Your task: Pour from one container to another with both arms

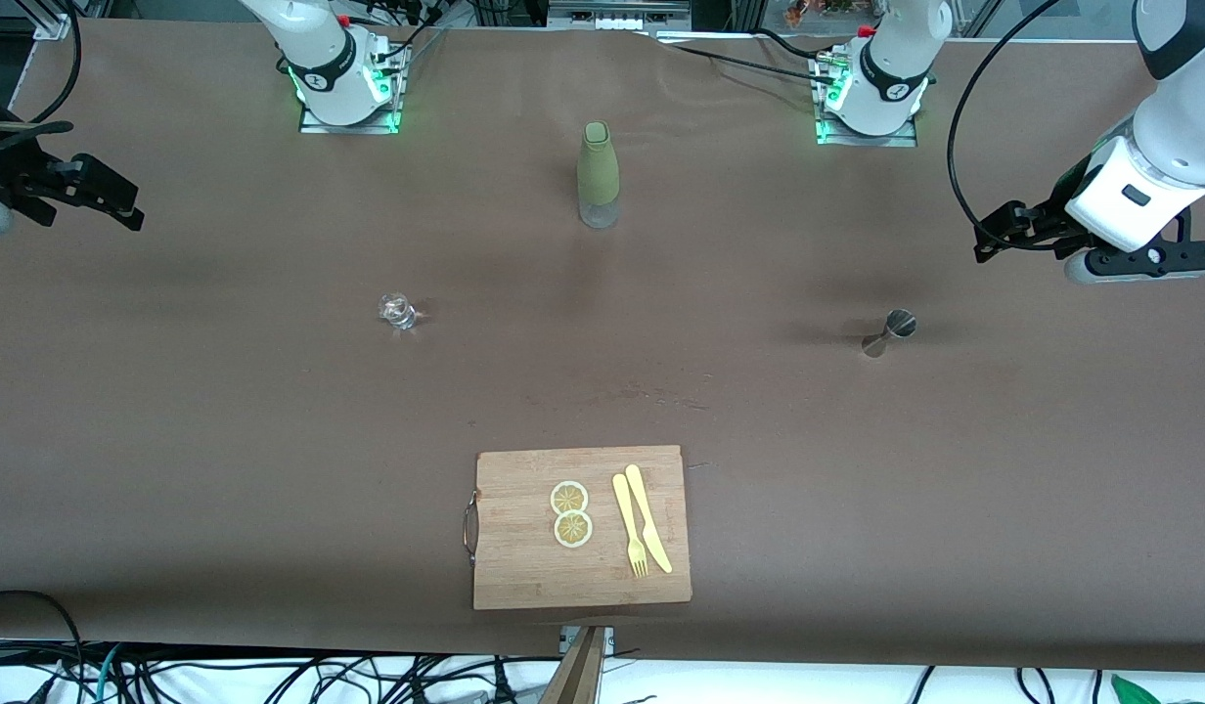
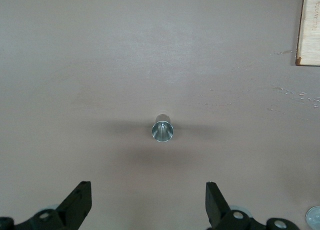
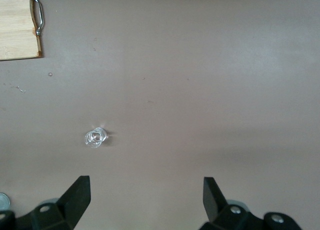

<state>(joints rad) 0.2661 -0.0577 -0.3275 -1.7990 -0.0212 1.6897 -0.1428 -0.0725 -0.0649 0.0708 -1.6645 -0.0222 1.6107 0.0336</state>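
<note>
From the front, we see a brown table (image 1: 172,411) with the bottle (image 1: 598,176) standing upright between the two bases, at twelve o'clock from the board (image 1: 524,577). The glass (image 1: 399,311) sits at ten o'clock from the board, toward the right arm's end; the jigger (image 1: 888,331) stands at two o'clock from it, toward the left arm's end. On the board lie two lemon slices (image 1: 570,513), a fork (image 1: 630,528) and a knife (image 1: 649,518). The left gripper (image 1: 994,240) hangs over the table's edge at the left arm's end, at two o'clock from the jigger. The right gripper (image 1: 123,210) hangs over the other end, at ten o'clock from the glass. Nothing has been picked up yet.

In the left wrist view, the left gripper's fingers (image 2: 77,202) stand wide apart and empty, with the jigger's open cup facing up between them, well apart from both. We judge it light, stiff and smooth, best taken at its narrow waist.

In the right wrist view, the right gripper's fingers (image 3: 77,197) are likewise spread and empty. The glass lies near one finger's line, not centred. We judge it fragile and slippery; a gentle hold around its lower wall seems safest. The bottle looks the heaviest; its sleeved body should offer a good hold
</note>
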